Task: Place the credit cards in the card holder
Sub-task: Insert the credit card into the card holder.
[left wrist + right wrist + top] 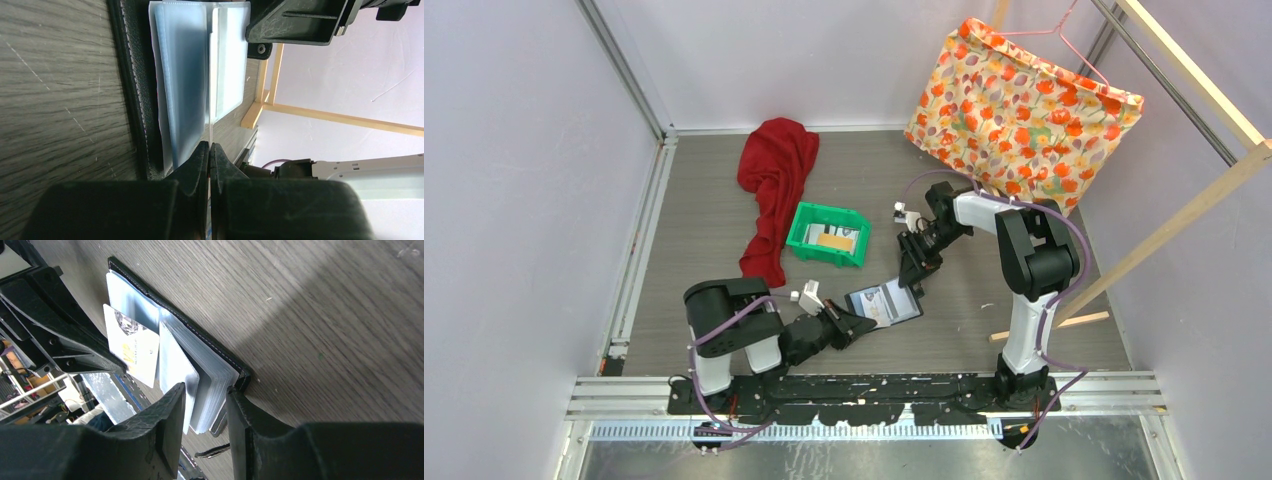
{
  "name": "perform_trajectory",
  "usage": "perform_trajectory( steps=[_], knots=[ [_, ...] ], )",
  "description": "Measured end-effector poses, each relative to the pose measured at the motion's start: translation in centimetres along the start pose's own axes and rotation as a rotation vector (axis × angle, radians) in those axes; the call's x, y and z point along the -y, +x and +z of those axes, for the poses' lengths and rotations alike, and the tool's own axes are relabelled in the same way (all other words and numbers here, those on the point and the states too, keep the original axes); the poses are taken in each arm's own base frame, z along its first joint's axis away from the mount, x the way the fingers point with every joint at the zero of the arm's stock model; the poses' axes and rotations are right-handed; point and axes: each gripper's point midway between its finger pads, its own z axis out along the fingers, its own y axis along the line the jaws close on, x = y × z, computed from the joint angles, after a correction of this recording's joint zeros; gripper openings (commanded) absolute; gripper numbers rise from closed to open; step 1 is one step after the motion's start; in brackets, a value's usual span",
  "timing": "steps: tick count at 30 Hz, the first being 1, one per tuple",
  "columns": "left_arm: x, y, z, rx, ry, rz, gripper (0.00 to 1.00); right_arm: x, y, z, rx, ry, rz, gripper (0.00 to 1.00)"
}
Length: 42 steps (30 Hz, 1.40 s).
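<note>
The card holder (904,308) lies open on the tabletop (704,250), just nearer my bases than the green bin (824,257). My left gripper (209,154) is clenched on a thin pale leaf at the long side nearest my bases, toward the left end. I judge it a white printed card, being put into the holder. My right gripper (206,390) is half closed around the bundle of pockets and the cover's edge at the end farther from the bin, I think to pin the holder down.

That white card (132,347) stands among the pockets. Of the credit cards, at least three more show in the bin: an orange card (834,241) and two pale cards (849,234). Others may be hidden. One red cloth (774,180) lies beyond the bin, and one floral bag (1024,105) farther off.
</note>
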Motion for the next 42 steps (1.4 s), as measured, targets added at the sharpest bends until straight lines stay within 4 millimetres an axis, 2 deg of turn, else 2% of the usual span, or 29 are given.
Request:
perform_trajectory(
  steps=[29, 36, 39, 42],
  knots=[
    [-0.2, -1.1, 1.6, -0.017, -0.007, -0.064, 0.0, 0.0, 0.0, 0.1, -0.003, 0.004, -0.004, 0.39],
    [0.2, -0.6, 2.7, -0.037, 0.007, -0.068, 0.0, 0.0, 0.0, 0.1, -0.005, 0.004, -0.006, 0.39],
    [0.1, -0.5, 2.5, -0.04, 0.004, -0.068, 0.0, 0.0, 0.0, 0.1, -0.005, 0.004, -0.008, 0.39],
    [-0.4, -0.7, 1.4, -0.039, -0.009, -0.065, 0.0, 0.0, 0.0, 0.1, -0.005, 0.005, -0.008, 0.39]
  ],
)
